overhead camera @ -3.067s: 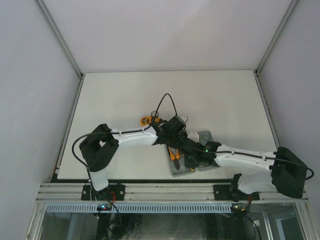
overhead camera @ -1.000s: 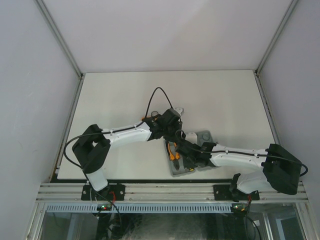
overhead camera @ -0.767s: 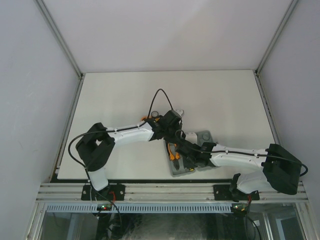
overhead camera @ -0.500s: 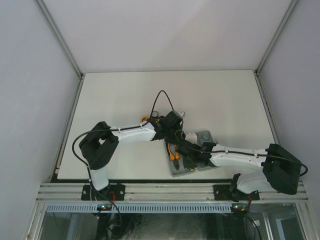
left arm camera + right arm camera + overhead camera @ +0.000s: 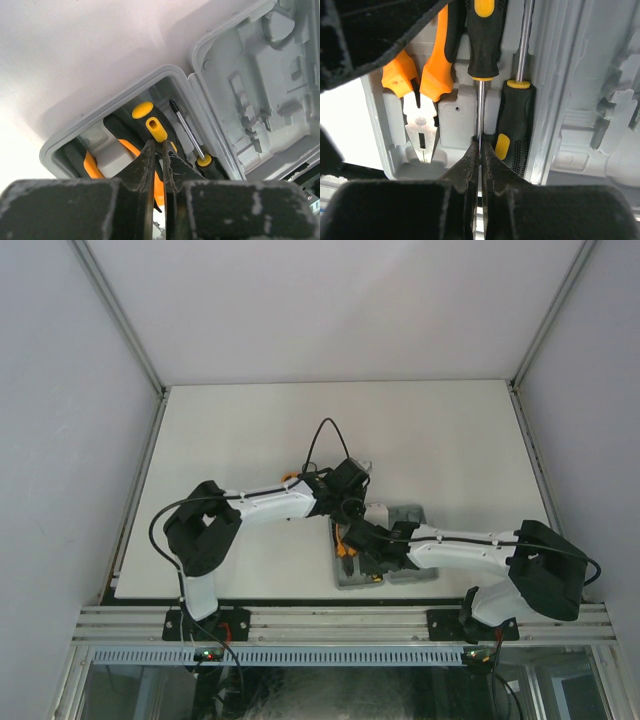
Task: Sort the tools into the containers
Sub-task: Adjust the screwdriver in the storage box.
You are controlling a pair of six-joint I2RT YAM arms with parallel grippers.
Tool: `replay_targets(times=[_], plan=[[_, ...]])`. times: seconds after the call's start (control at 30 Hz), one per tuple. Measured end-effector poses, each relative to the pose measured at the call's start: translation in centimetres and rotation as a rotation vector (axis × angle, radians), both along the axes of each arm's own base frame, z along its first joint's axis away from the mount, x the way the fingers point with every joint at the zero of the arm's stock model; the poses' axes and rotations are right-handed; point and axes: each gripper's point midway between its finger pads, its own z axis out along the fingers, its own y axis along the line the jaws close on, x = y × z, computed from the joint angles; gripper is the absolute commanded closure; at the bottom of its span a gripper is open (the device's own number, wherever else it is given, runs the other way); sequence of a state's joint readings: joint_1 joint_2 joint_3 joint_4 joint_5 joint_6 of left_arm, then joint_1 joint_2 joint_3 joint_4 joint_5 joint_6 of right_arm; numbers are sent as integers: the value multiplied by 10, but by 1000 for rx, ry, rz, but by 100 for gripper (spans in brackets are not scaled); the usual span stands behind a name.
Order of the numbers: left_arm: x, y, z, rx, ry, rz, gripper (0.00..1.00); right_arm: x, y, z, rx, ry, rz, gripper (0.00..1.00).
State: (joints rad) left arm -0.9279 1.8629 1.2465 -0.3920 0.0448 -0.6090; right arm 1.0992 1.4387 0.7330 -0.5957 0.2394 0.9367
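— Where's the screwdriver [image 5: 484, 37]?
— Lying in the grey case [image 5: 260, 85], beside the pliers [image 5: 422, 107]. Right gripper [image 5: 480, 150] pinched on its shaft
— Left gripper [image 5: 159, 152]?
— Nearly together at the handle; can't tell if gripping

No readable text, label, brand, number or sign appears in any view; the grey tool case [image 5: 240, 95], the screwdrivers [image 5: 484, 37] and the pliers [image 5: 422, 95] show no legible markings.
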Motion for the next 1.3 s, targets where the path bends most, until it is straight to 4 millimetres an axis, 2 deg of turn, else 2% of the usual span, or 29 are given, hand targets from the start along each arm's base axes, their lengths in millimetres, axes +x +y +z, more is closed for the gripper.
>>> replay_targets(times=[0.23, 0.4, 0.6, 0.73, 0.87, 0.93, 1.13, 1.2, 1.3], plan=[[2, 1, 0, 9, -10, 5, 91, 1, 11, -2, 27, -20, -32, 100], [3, 1, 1, 12, -19, 0, 85, 1, 12, 0, 53, -37, -45, 100], [5, 4, 4, 25, -41, -5, 74, 5, 15, 10, 151, -45, -40, 88], [8, 10, 12, 26, -56, -11, 67, 7, 10, 16, 165, -35, -11, 80], [19, 16, 34, -6, -97, -1, 65, 13, 8, 31, 195, -67, 18, 75], [25, 20, 52, -35, -128, 8, 64, 17, 9, 42, 225, -98, 29, 73], [32, 35, 111, -155, -247, 43, 63, 29, 4, 93, 335, -244, 11, 67], [27, 47, 121, -180, -275, 59, 63, 31, -6, 105, 349, -285, -13, 61], [20, 70, 121, -183, -295, 89, 61, 33, -24, 112, 335, -317, -63, 58]])
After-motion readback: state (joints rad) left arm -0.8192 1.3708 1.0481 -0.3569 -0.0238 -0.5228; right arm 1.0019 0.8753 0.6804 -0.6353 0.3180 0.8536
